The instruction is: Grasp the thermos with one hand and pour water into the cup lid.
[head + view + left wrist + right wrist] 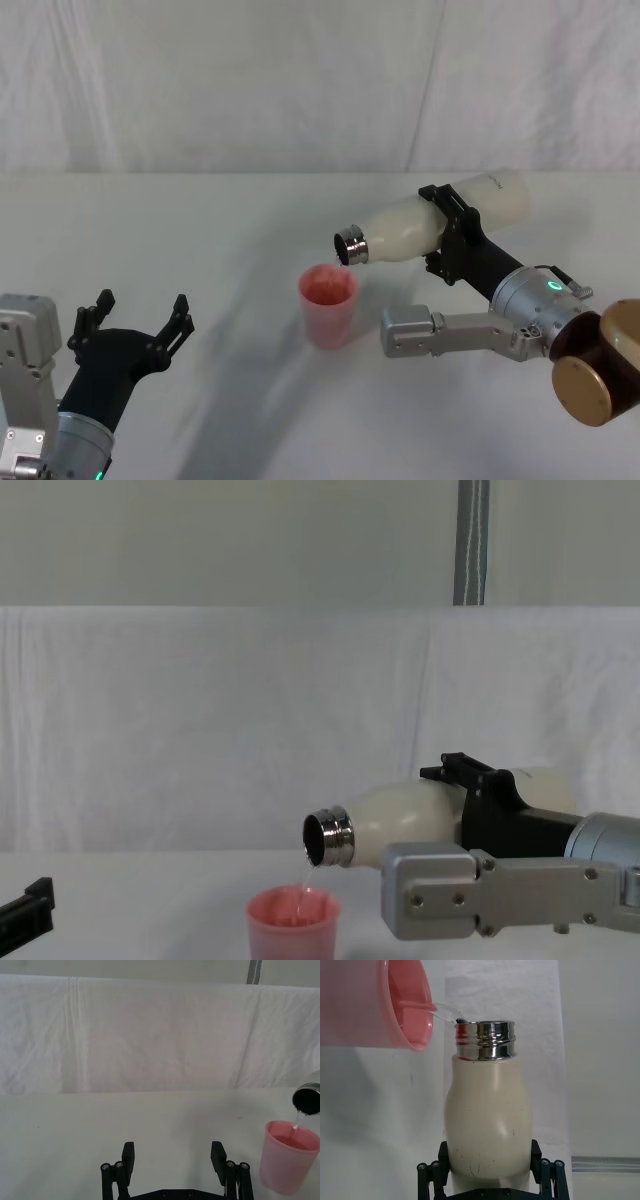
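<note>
Lower left of the head view, the left gripper (140, 318) sits idle with fingers spread wide on nothing; right of centre the right gripper (447, 235) is clamped round the thermos (430, 229), tipped nearly flat, neck over the cup lid (328, 306) mid-frame, thin stream of water (310, 873) running in.

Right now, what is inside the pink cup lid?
Some water lies in the cup lid, and a thin stream falls into it from the tilted thermos. Its wall hides how deep the water is.

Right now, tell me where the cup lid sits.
The cup lid stands upright mid-table in the head view, directly beneath the tilted thermos neck, ahead of the right gripper.
</note>
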Available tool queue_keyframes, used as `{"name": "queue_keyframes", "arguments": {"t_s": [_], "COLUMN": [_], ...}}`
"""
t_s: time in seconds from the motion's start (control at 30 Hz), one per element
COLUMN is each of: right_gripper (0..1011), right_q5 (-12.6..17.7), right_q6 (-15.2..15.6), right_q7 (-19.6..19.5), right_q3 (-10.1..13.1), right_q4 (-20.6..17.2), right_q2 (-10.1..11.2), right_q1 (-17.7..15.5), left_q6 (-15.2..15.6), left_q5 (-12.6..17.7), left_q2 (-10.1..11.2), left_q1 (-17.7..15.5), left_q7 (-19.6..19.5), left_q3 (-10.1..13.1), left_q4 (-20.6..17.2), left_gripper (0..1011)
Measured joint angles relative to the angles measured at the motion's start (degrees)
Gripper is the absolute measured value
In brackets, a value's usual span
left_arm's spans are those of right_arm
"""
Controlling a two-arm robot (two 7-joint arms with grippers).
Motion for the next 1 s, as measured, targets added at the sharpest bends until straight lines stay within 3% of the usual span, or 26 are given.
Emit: {"name": "queue_keyframes", "arguments": {"t_s": [1.0], "right_gripper": [953], "right_q5": [0.2], "right_q6": [-0.09], "right_q7": [0.08], "right_q3": [0.07], "right_q4": [-0.94], "right_q2": [0.37], "right_q1": [0.1], "left_q6": [0.0], "left_q5": [0.0], "left_q2": [0.0], "left_q1": [0.0], "left_q7": [0.0], "left_q3": [0.0], "left_q4": [0.0], "left_gripper": [1001]}}
